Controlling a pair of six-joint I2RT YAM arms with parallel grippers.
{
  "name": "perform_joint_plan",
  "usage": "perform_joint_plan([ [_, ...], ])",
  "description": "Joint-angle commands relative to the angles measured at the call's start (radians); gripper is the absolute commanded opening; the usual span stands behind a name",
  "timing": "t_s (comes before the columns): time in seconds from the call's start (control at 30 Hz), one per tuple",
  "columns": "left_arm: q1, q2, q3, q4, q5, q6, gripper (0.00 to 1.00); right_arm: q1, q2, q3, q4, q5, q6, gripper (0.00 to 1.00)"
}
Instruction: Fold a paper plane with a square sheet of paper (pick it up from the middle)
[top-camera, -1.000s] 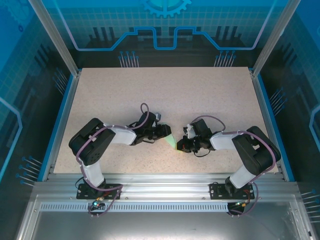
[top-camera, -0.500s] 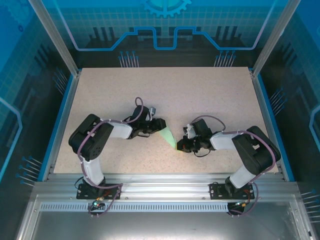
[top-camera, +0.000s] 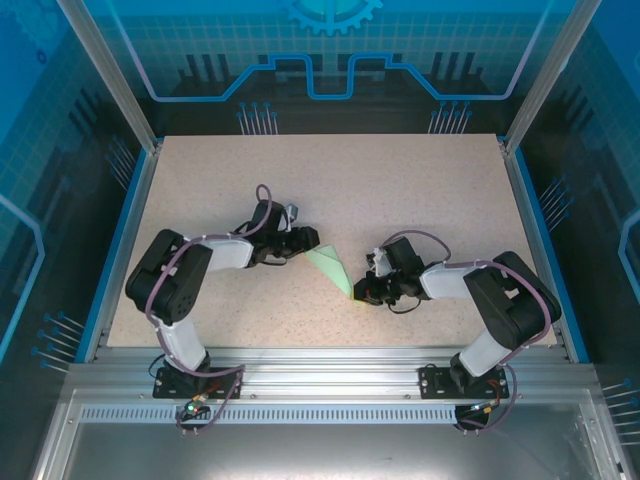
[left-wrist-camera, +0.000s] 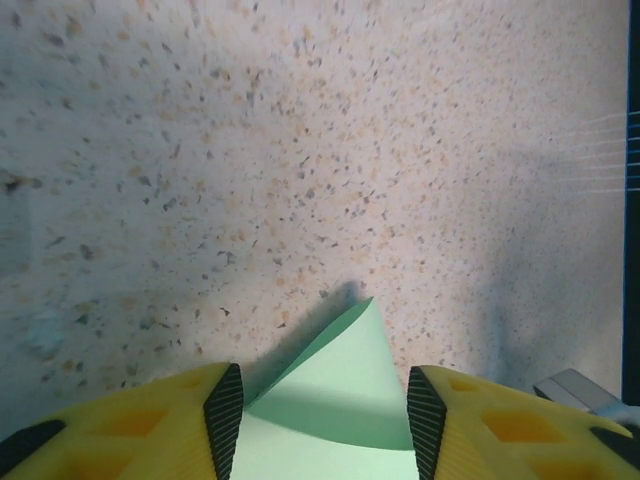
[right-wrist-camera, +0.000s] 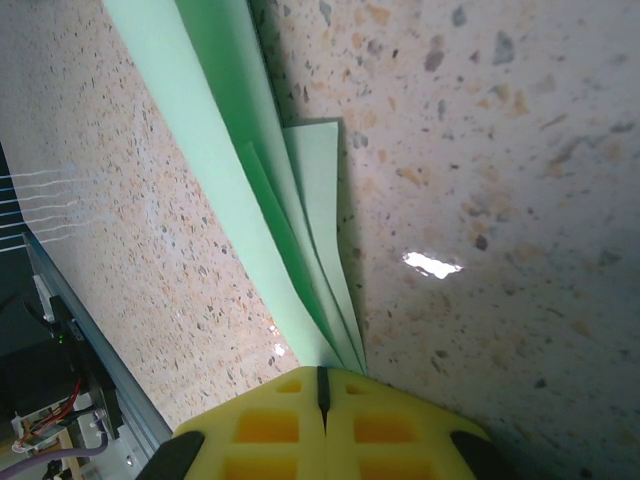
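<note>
From above, my table (top-camera: 420, 190) is brightly lit, with a blue glow on the enclosure walls (top-camera: 60, 150). My left wrist view dims toward the right, and my left gripper (left-wrist-camera: 315, 415) looks slightly soft. In the right wrist view a white glint (right-wrist-camera: 432, 264) shines beside the folded paper (right-wrist-camera: 220, 130), whose shadow falls rightward, perhaps from left-side light.

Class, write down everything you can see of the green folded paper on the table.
The paper is thin, pale mint-green and matte. It is folded into a narrow wedge of several layers that fan slightly apart along their edges. It lies on the speckled table, and one flap at the wide end lifts a little. The right pincer is shut on the narrow end. The left pincer stands open on either side of the wide end and is not clamping it.
</note>
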Motion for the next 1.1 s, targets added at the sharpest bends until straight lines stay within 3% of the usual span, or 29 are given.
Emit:
perform_joint_plan([
  [0.0, 0.005, -0.076, 0.028, -0.065, -0.021, 0.028, 0.52, -0.015, 0.052, -0.024, -0.16, 0.091, -0.018, 0.04],
  [0.17, -0.012, -0.128, -0.039, 0.023, 0.017, -0.053, 0.52, -0.015, 0.055, -0.016, -0.157, 0.092, -0.018, 0.05],
  [0.5, -0.207, -0.098, -0.091, 0.116, 0.015, -0.091, 0.51, -0.015, 0.064, -0.014, -0.144, 0.09, -0.014, 0.05],
  [0.67, -0.21, -0.007, -0.107, 0.166, 0.009, -0.101, 0.51, -0.015, 0.062, -0.015, -0.15, 0.091, -0.016, 0.05],
  [0.83, -0.205, 0.064, -0.101, 0.182, -0.066, -0.104, 0.49, -0.015, 0.055, -0.023, -0.156, 0.091, -0.018, 0.05],
  [1.07, -0.157, 0.059, -0.118, 0.181, -0.083, -0.099, 0.49, -0.016, 0.041, -0.045, -0.171, 0.102, -0.026, 0.05],
])
